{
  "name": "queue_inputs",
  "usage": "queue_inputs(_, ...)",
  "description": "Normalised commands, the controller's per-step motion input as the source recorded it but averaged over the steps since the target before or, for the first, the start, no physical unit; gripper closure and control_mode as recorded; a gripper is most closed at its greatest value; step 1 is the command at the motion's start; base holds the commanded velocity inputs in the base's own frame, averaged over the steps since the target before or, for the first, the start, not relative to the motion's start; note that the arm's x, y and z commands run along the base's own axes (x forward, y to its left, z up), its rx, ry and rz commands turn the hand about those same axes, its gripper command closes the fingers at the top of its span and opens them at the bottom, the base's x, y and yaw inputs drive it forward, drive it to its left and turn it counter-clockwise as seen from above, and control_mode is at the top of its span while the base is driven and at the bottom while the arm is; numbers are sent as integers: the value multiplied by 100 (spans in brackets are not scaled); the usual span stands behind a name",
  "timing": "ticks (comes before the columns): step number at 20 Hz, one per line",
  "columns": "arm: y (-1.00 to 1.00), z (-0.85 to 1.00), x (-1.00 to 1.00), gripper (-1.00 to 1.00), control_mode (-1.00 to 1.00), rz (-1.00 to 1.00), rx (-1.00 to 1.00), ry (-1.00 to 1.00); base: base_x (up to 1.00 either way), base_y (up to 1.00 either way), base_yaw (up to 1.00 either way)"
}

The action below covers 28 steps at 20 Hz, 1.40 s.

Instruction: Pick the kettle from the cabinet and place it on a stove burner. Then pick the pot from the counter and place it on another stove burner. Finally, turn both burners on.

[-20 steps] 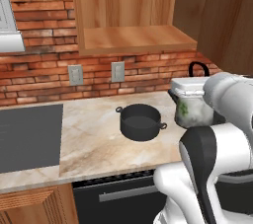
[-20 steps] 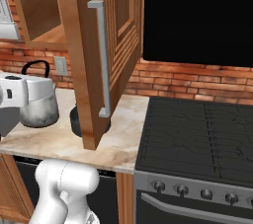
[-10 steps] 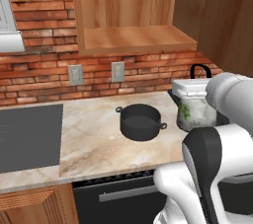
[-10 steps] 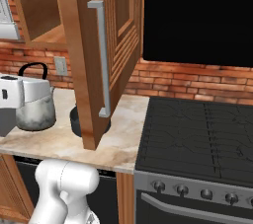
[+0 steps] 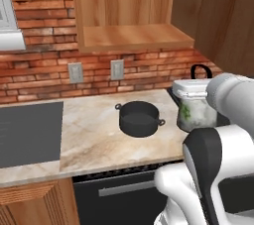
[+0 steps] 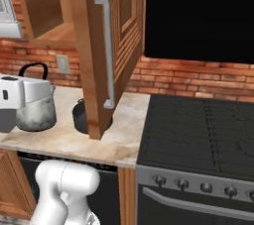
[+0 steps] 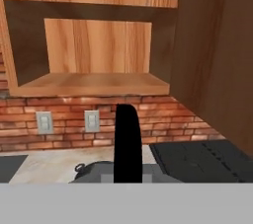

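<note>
The whitish kettle [image 5: 197,112] with green leaves hangs just above the counter [image 5: 94,137], right of the pot [image 5: 139,119]. My gripper [image 5: 194,86] is shut on it near its black arched handle [image 5: 201,69]. From the right, the kettle [image 6: 35,112] and gripper [image 6: 20,92] sit left of the open cabinet door [image 6: 106,45], which half hides the pot [image 6: 79,115]. In the hand view the handle [image 7: 127,141] rises dead centre before the cabinet shelf [image 7: 94,84]. The black stove [image 6: 198,130] lies to the right, knobs [image 6: 198,187] along its front.
A dark grey flat panel [image 5: 27,132] covers the counter's left part. Two wall outlets [image 5: 96,70] sit on the brick backsplash. The black microwave [image 6: 198,16] hangs over the stove. The open door juts out between kettle and stove.
The kettle and my hand have sunk slightly toward the counter. The pot has not moved.
</note>
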Motion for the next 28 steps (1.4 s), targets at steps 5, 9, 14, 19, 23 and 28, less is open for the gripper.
queue_inputs(5, 0, 0, 0, 100, 100, 0, 0, 0, -85, 0, -11)
queue_inputs(9, 0, 0, 0, 100, 100, 0, 0, 0, -87, 0, -12)
queue_inputs(14, 0, 0, 0, 100, 100, 0, 0, 0, -73, -7, -12)
queue_inputs(19, 0, 0, 0, 100, 100, 0, 0, 0, -55, -20, -11)
queue_inputs(23, 0, 0, 0, 100, 100, 0, 0, 0, -27, -40, -10)
queue_inputs(28, 0, 0, 0, 100, 100, 0, 0, 0, -20, -46, -8)
